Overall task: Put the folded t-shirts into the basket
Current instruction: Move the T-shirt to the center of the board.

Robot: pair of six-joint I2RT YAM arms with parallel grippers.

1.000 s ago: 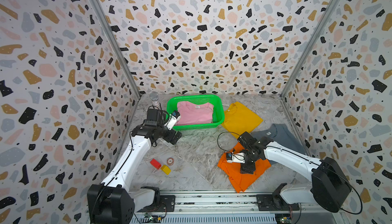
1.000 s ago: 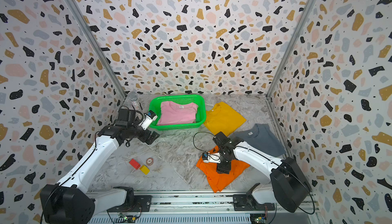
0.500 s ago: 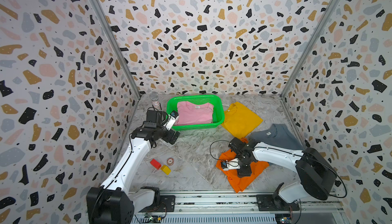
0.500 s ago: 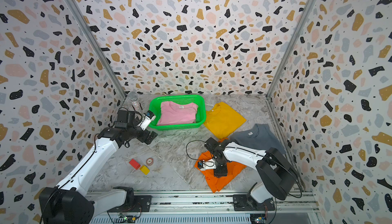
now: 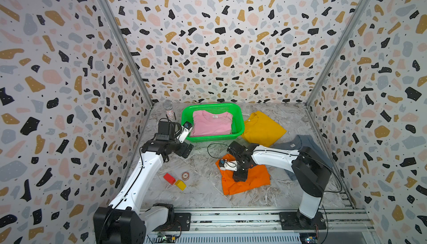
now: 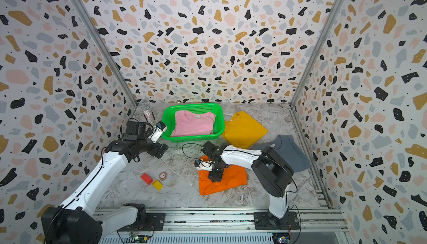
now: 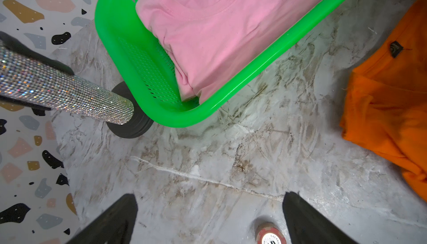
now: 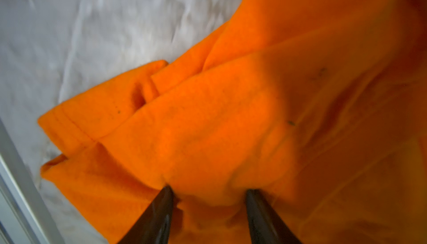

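The green basket [image 5: 213, 138] [image 7: 115, 46] stands at the back with the pink t-shirt [image 5: 212, 125] [image 7: 219, 41] lying folded inside. To its right the yellow t-shirt [image 5: 262, 129] lies on the table, and the grey-blue t-shirt [image 5: 307, 141] is partly hidden under my right arm. The orange t-shirt [image 5: 251, 180] [image 8: 231, 115] lies near the front. My right gripper [image 5: 239, 175] [image 8: 208, 189] points down into it, jaws part open on a bunched fold. My left gripper [image 5: 186, 149] [image 7: 210, 195] hovers open over bare table beside the basket's front left corner.
A glittery microphone [image 5: 169, 111] [image 7: 57, 92] stands on a black base against the basket's left corner. A red block [image 5: 169, 178], a yellow block [image 5: 180, 184] and a poker chip [image 5: 185, 175] [image 7: 270, 236] lie at front left. Walls close three sides.
My right gripper has dragged the orange t-shirt left and narrowed onto it, rumpling the cloth. The left arm has barely moved.
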